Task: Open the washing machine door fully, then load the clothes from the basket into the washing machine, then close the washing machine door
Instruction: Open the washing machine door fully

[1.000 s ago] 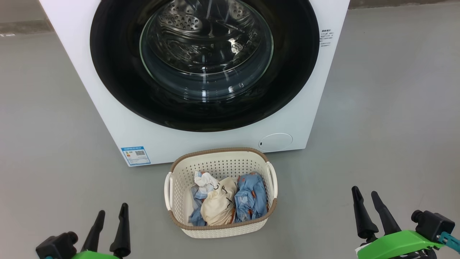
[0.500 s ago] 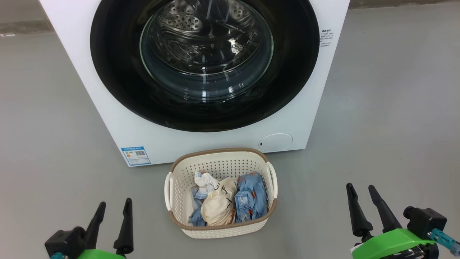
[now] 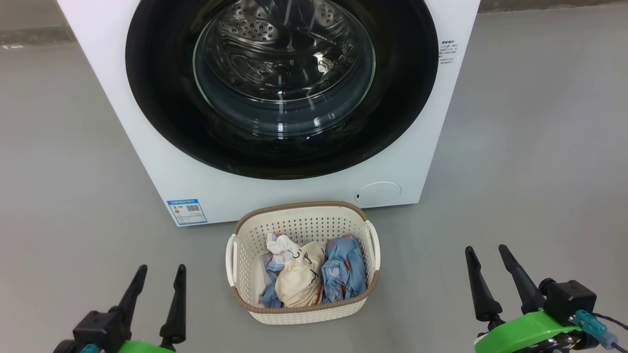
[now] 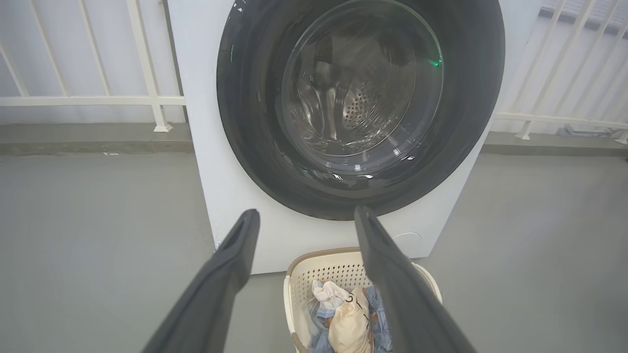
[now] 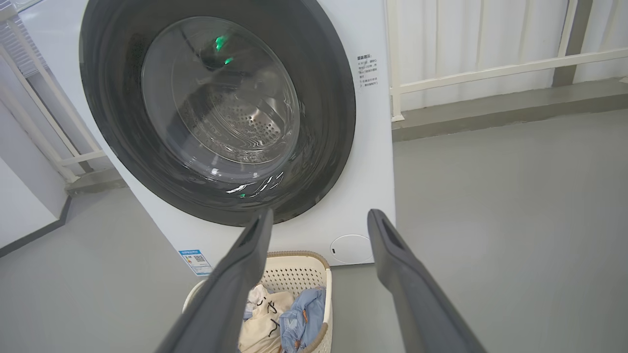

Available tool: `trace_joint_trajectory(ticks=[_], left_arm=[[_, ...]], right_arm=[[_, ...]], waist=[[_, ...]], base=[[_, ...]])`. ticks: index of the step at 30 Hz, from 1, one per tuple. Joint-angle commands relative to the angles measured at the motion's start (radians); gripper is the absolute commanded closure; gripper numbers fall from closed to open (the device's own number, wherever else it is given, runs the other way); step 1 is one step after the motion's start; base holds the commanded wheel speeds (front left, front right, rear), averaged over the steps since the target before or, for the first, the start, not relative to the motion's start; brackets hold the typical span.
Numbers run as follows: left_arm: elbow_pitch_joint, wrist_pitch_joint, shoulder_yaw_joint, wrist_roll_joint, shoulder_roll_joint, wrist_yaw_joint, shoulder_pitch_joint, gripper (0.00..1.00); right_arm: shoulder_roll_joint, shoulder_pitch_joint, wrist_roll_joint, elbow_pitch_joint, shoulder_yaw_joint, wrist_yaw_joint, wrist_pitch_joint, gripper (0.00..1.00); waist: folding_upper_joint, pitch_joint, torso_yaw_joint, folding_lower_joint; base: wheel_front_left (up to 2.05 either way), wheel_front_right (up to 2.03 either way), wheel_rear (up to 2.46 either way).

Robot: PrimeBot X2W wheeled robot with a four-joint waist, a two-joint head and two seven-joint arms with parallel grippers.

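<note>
Glossy black plastic forms the wide round rim of the washing machine door (image 3: 162,113), which sits closed and flush against the front of the washing machine (image 3: 147,162) in the upper half of the head view. At its centre a clear glass bowl bulges inward, and the perforated steel drum (image 3: 255,29) shines through it. The cabinet is smooth, white and boxy, with a small blue label sticker (image 3: 186,211) at its lower left corner and a round filter cap (image 3: 378,193) at lower right.

Just below the machine, at bottom centre, the basket (image 3: 301,208) stands on the matte grey floor (image 3: 530,147). It is an oval of cream plastic with rows of small holes, a brown woven-look rim and white side handles. The clothes (image 3: 299,279) lie crumpled inside it: a cream piece with black marks in the middle, a light blue one (image 3: 343,274) with orange print at right, and a white one (image 3: 279,243) behind.

The left gripper (image 3: 162,268) sits at the lower left and the right gripper (image 3: 485,248) at the lower right, each with tapered dark fingers spread wide, gripping nothing and well apart from the basket.
</note>
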Motion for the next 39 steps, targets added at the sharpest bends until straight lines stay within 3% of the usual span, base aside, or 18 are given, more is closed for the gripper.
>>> trace_joint_trajectory(ticks=[1, 17, 39], left_arm=[[-0.016, -0.014, 0.03, 0.025, 0.024, -0.003, -0.039, 0.0], [-0.012, -0.014, 0.035, 0.097, 0.025, -0.003, -0.045, 0.0], [-0.003, -0.014, 0.03, 0.057, 0.026, -0.003, -0.044, 0.0]], right_arm=[[-0.012, -0.039, -0.021, -0.029, 0.032, 0.01, -0.016, 0.0], [-0.012, -0.038, -0.02, -0.032, 0.027, 0.01, -0.016, 0.0], [-0.005, -0.031, -0.019, -0.039, 0.025, 0.01, -0.016, 0.0]], waist=[[0.0, -0.002, -0.001, 0.0], [0.0, -0.001, -0.001, 0.0], [0.0, -0.003, -0.012, 0.0]], base=[[0.0, 0.0, 0.0], [0.33, 0.12, -0.45], [1.75, 0.43, -2.18]])
